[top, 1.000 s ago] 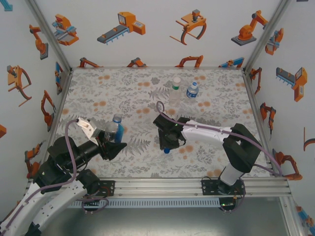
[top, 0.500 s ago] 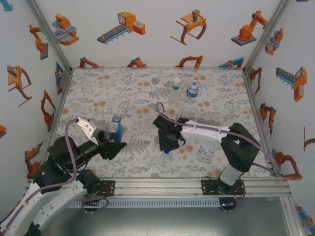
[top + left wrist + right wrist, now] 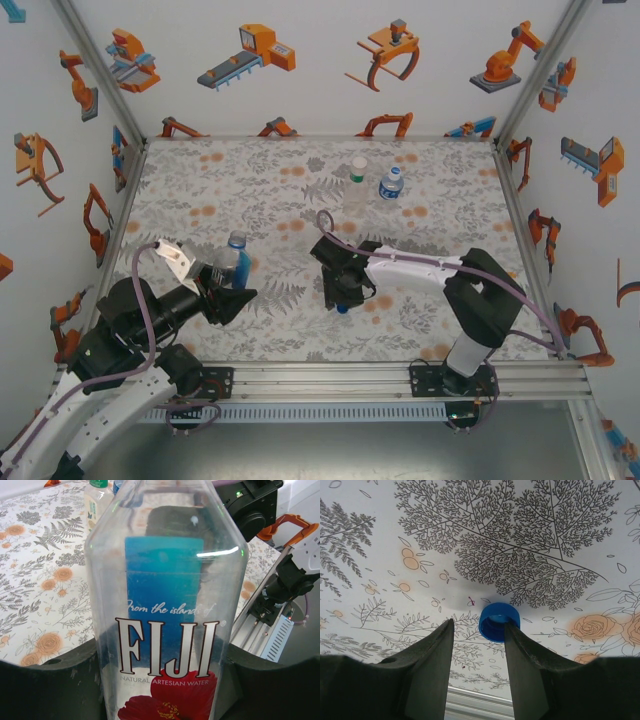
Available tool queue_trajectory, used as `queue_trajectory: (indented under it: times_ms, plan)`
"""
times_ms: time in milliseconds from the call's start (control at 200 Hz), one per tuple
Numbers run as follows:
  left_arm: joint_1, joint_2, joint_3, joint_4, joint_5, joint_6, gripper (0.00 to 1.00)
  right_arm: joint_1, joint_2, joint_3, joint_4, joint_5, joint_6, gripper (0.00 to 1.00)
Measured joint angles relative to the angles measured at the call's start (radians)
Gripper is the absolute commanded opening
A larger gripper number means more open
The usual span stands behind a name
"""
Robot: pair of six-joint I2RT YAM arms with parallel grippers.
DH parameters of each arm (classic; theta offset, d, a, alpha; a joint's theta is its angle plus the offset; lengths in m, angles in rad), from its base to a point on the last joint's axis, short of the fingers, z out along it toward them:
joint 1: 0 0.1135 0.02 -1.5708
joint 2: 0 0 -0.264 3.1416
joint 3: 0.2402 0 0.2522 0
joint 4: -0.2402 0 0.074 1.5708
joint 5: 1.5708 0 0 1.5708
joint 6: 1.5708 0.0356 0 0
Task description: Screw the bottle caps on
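left end effector (image 3: pixel 228 283) clamped on the fiji bottle (image 3: pixel 165 605)
right end effector (image 3: pixel 479 625) with fingers apart at the blue cap (image 3: pixel 497 619), lying on the desk (image 3: pixel 250 190) toward its near edge; bottle near the left edge.

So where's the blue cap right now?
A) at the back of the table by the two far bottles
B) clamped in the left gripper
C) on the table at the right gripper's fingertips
C: the blue cap lies flat on the table just off the right gripper's fingertips, and the jaws stand apart, not clamped on it.
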Motion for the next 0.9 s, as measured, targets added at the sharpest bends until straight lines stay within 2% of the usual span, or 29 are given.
queue_trajectory:
  times_ms: [255, 451, 901]
  plan:
    - [0.000, 0.000, 0.000, 0.000, -0.001, 0.000, 0.00, 0.000, -0.002, 0.006, -0.020, 0.009, 0.002, 0.43]
    - [0.000, 0.000, 0.000, 0.001, 0.000, 0.000, 0.00, 0.000, -0.021, 0.014, -0.032, 0.024, 0.002, 0.48]
    - [0.000, 0.010, 0.000, 0.008, 0.000, 0.000, 0.00, 0.000, -0.047, 0.013, -0.031, 0.031, 0.003, 0.51]
